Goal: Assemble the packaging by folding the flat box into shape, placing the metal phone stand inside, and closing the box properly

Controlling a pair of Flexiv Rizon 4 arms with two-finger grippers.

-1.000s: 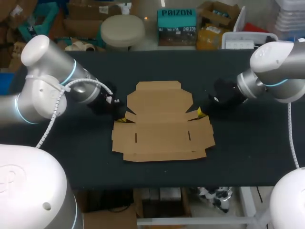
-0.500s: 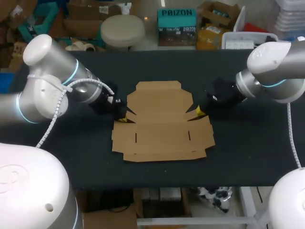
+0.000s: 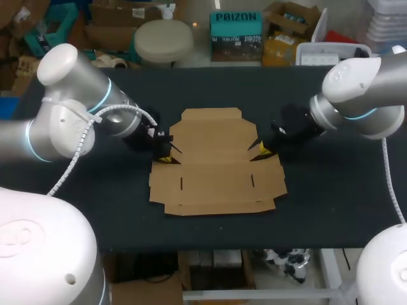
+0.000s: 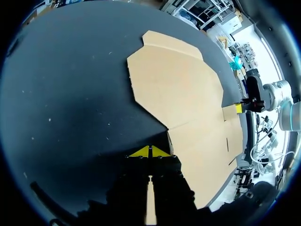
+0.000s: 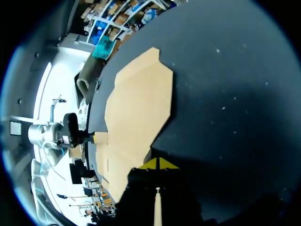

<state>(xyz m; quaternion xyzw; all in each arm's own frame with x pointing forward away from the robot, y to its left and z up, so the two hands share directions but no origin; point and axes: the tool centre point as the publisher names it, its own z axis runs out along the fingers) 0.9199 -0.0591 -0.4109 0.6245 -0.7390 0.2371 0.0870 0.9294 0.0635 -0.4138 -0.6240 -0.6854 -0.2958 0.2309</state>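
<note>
A flat brown cardboard box [image 3: 216, 162] lies unfolded in the middle of the black table, with its long flap on the far side. My left gripper [image 3: 166, 156] is shut with nothing in it, its yellow tips at the notch in the box's left edge. My right gripper [image 3: 259, 149] is also shut and holds nothing, with its tips at the matching notch on the right edge. In the left wrist view the shut gripper [image 4: 150, 151] points at the cardboard [image 4: 188, 99] just ahead of it. From the right wrist, the shut gripper [image 5: 159, 163] sits beside the cardboard [image 5: 136, 108].
The black table top [image 3: 331, 203] spreads on all sides of the box. Both arms come in low over it from the left and right. Each wrist view shows the other arm's gripper [image 4: 239, 108] [image 5: 92, 138] across the cardboard.
Both grippers have moved a little inward toward the box's side notches, the left one rightward and the right one leftward. Both stayed shut. The box has not moved.
</note>
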